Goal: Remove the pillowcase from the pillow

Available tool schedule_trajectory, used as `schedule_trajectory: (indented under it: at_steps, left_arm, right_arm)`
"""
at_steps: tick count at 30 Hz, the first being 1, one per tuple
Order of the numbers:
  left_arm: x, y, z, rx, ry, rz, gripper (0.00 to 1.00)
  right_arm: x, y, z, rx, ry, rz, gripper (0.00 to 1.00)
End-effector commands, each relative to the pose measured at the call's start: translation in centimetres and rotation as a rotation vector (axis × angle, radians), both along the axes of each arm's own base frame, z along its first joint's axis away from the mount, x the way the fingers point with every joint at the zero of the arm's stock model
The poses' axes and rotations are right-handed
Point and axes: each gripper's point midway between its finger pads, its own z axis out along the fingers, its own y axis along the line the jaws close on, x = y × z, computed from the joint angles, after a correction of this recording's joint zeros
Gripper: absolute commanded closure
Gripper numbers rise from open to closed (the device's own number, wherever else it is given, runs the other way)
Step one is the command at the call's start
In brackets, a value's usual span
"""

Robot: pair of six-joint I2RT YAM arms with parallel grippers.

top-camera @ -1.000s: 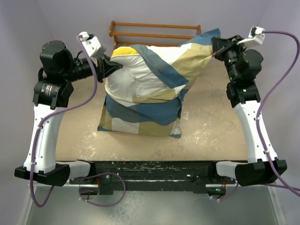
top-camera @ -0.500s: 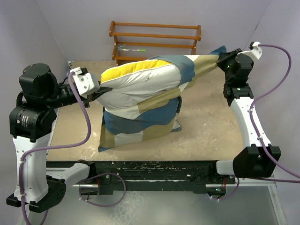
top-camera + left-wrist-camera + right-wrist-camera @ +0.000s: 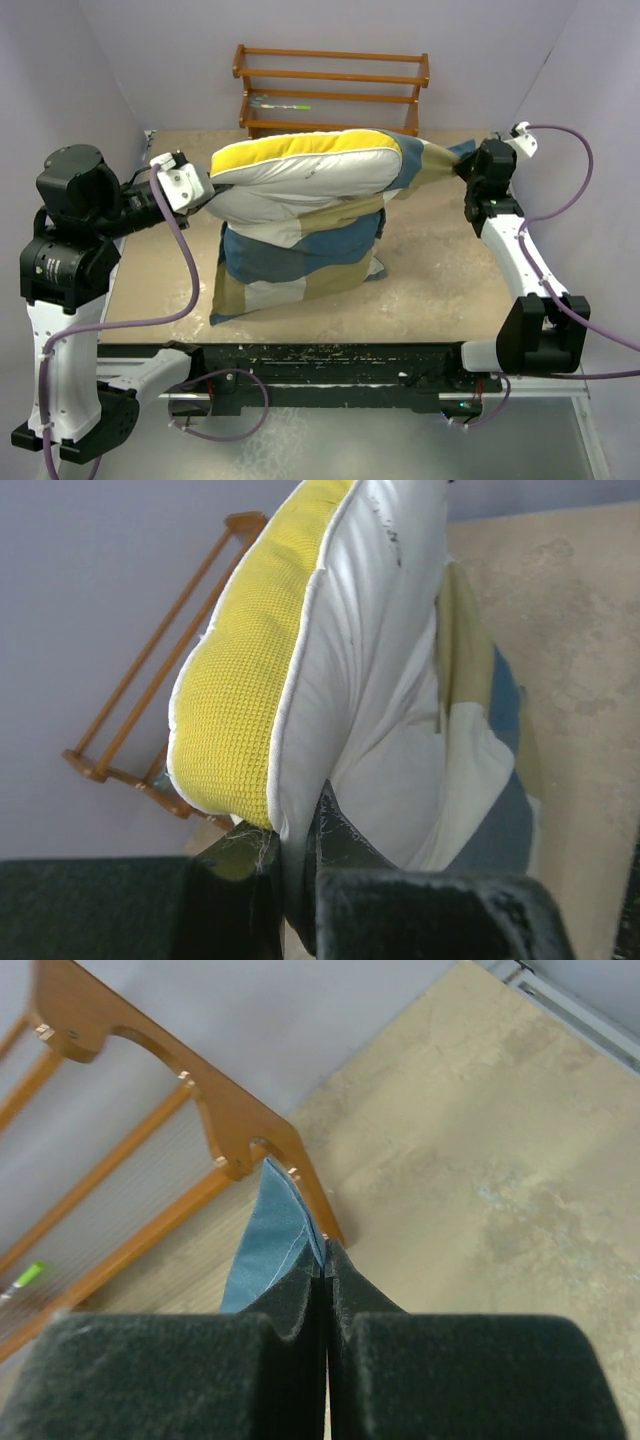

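The pillow (image 3: 300, 170), cream-white with a yellow mesh edge band, is held up over the table, its left half bare. My left gripper (image 3: 205, 190) is shut on the pillow's left end; the left wrist view shows the white seam (image 3: 290, 810) pinched between the jaws beside the yellow band (image 3: 235, 700). The blue, tan and white pillowcase (image 3: 300, 250) still covers the pillow's right end and hangs down to the table. My right gripper (image 3: 465, 165) is shut on a blue corner of the pillowcase (image 3: 275, 1245), pulled taut to the right.
A wooden rack (image 3: 330, 85) stands at the back wall, with a green pen on one shelf; it also shows in the right wrist view (image 3: 190, 1130). Purple walls close both sides. The tan table surface (image 3: 450, 280) lies below.
Both arms have moved: the right gripper pulled the pillowcase corner lower, the left drew the pillow end left. More bare pillow and yellow edge show now.
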Motion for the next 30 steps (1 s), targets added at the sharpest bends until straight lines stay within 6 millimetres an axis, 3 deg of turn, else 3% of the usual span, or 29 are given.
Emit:
schedule_trajectory:
  at_steps: [1, 3, 8, 11, 12, 14, 19, 21, 23, 26, 28, 30]
  left_arm:
    - [1.0, 4.1, 8.6, -0.116, -0.401, 0.281, 1.00]
    - [1.3, 5.3, 10.5, -0.134, -0.500, 0.348, 1.00]
    - [2.2, 5.2, 11.5, -0.197, -0.488, 0.362, 1.00]
    - [2.3, 6.9, 14.8, -0.325, -0.600, 0.455, 1.00]
    - [2.2, 7.7, 16.0, -0.370, -0.650, 0.496, 1.00]
    - [2.2, 8.9, 17.6, -0.439, -0.705, 0.557, 1.00]
    - [3.1, 8.8, 17.8, -0.499, -0.655, 0.558, 1.00]
    - [3.7, 7.7, 16.7, -0.484, -0.593, 0.508, 1.00]
    - [4.1, 6.8, 16.1, -0.481, -0.559, 0.466, 1.00]
    - [4.4, 7.1, 17.1, -0.539, -0.568, 0.479, 1.00]
    - [4.5, 7.7, 17.9, -0.574, -0.573, 0.510, 1.00]
    - [4.9, 7.4, 17.8, -0.572, -0.549, 0.501, 1.00]
  right_arm:
    - [-1.3, -4.9, -1.4, -0.089, 0.050, -0.199, 1.00]
    - [-1.3, -4.9, -1.6, -0.089, 0.055, -0.194, 1.00]
    - [-1.3, -4.4, -2.2, -0.097, 0.076, -0.157, 1.00]
    - [-1.8, -4.1, -2.9, -0.116, 0.077, -0.131, 1.00]
    - [-2.4, -4.1, -4.5, -0.119, 0.109, -0.130, 1.00]
    - [-2.7, -4.0, -5.4, -0.122, 0.121, -0.126, 1.00]
    - [-2.9, -3.0, -6.5, -0.104, 0.128, -0.077, 1.00]
    - [-2.4, -1.5, -6.4, -0.112, 0.110, 0.009, 1.00]
    - [-1.7, 1.3, -5.9, -0.155, 0.091, 0.129, 0.99]
    - [-1.9, 4.3, -4.9, -0.234, 0.083, 0.203, 0.93]
    - [-2.3, 5.4, -3.3, -0.231, 0.024, 0.244, 0.75]
    - [-2.8, 6.3, 0.1, -0.237, -0.081, 0.287, 0.55]
